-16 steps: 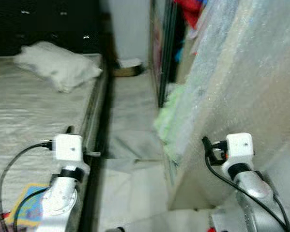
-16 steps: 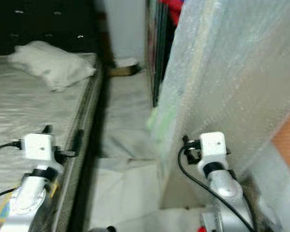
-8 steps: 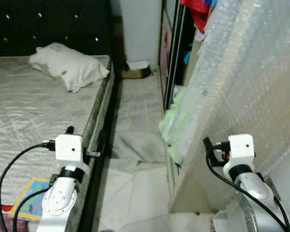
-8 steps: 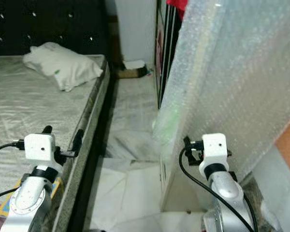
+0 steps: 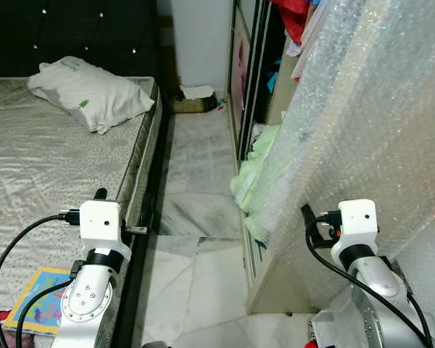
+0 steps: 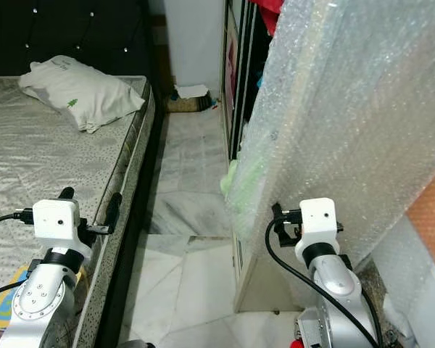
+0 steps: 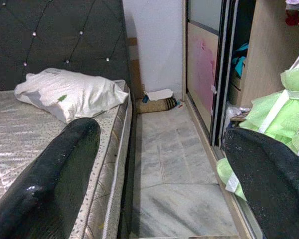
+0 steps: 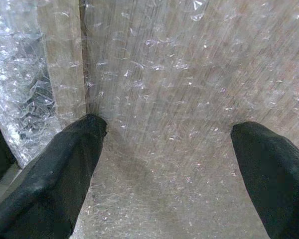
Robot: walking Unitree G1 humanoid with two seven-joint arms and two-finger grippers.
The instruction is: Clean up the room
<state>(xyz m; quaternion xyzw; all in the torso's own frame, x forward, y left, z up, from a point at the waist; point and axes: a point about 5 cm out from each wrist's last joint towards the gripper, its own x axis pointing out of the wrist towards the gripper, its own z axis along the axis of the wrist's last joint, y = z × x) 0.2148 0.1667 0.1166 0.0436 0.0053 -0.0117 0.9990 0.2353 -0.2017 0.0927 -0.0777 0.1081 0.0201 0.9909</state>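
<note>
Ahead, my two arms face a narrow marble aisle between the bed [image 5: 36, 174] and an open wardrobe [image 5: 264, 80].

Largest at my right is a bubble-wrapped panel [image 6: 348, 123] leaning on the wardrobe; my right gripper [image 8: 174, 164] points at it, fingers spread wide. Clothes hang inside the wardrobe, and a pale green dress [image 7: 279, 104] spills from its foot. A white pillow [image 5: 90, 94] lies at the bed's head. My left gripper [image 7: 159, 174] hovers wide open beside the mattress edge.
</note>
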